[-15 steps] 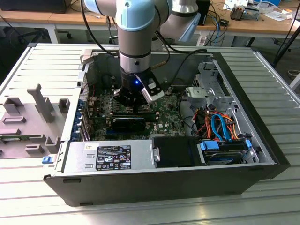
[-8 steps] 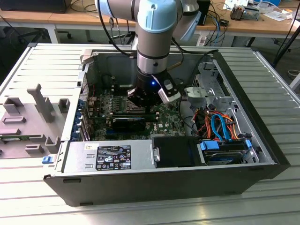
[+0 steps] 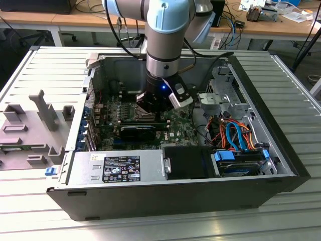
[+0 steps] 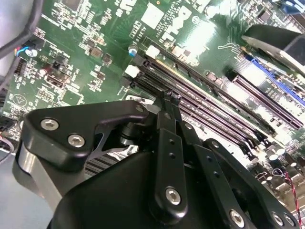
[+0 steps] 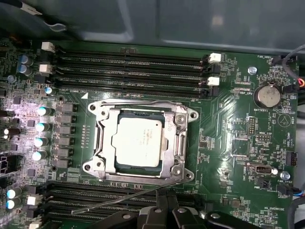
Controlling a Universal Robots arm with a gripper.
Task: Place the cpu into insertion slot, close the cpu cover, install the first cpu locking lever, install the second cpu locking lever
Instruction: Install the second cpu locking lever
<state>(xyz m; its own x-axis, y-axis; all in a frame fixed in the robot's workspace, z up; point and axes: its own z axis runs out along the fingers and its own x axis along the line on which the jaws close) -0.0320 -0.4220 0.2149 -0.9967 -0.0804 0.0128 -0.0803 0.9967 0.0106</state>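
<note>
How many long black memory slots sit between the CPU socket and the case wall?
4 memory slots, parallel, side by side between the insertion slot and the case wall. Others beyond the socket are partly hidden by the gripper.

cpu (image 5: 138, 142): dull silver-grey | cpu cover (image 5: 178, 143): silvery | motherboard (image 5: 228, 129): green | claw (image 4: 167, 102): black

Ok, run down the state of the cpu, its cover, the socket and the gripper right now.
cpu: seated flat in the insertion slot.
insertion slot: filled by the chip.
cpu cover: closed down, framing the chip.
thin metal lever: loose, slanting beside the socket, not latched.
gripper: at the socket's edge, jaws together.
</note>
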